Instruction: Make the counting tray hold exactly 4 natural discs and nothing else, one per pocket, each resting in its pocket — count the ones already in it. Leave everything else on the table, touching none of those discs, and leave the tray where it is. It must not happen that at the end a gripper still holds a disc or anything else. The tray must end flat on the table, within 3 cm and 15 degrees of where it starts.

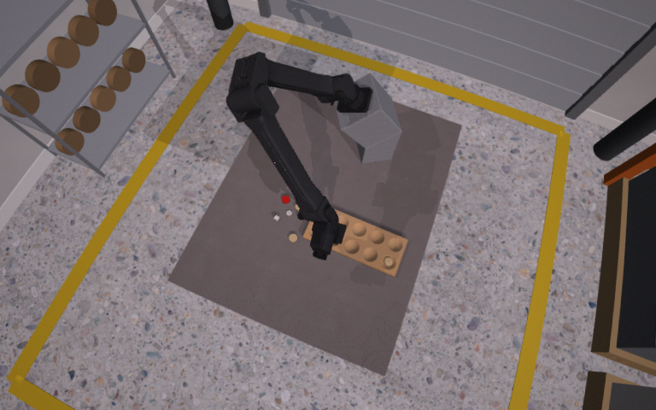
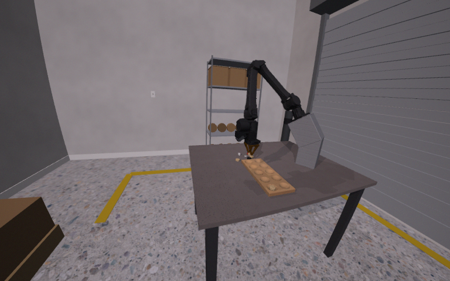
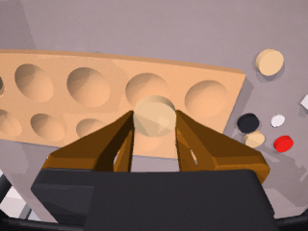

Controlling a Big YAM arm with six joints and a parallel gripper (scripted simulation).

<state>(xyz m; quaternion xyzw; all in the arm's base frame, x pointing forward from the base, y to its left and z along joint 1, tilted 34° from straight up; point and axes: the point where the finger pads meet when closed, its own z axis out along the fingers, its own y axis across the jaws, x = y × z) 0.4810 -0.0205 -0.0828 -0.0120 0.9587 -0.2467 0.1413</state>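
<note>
My gripper (image 2: 251,154) (image 3: 154,116) is shut on a natural disc (image 3: 155,117), held above the near end of the counting tray (image 1: 383,248) (image 2: 282,192) (image 3: 111,67). In the wrist view the held disc overlaps a pocket edge; its height is hard to tell. One natural disc (image 1: 388,261) (image 2: 272,187) sits in the tray's far corner pocket. Another natural disc (image 1: 292,237) (image 2: 237,159) (image 3: 269,62) lies on the table off the tray's near end. A further natural disc (image 3: 255,139) lies beside a black disc (image 3: 247,123). The arm hides part of the tray in the top view.
A red disc (image 1: 285,199) (image 3: 283,143), a small white round piece (image 1: 289,213) (image 3: 277,120) and a white cube (image 1: 276,218) (image 2: 239,154) lie off the tray's near end. A tall grey block (image 1: 372,128) (image 2: 308,139) stands by the arm's base.
</note>
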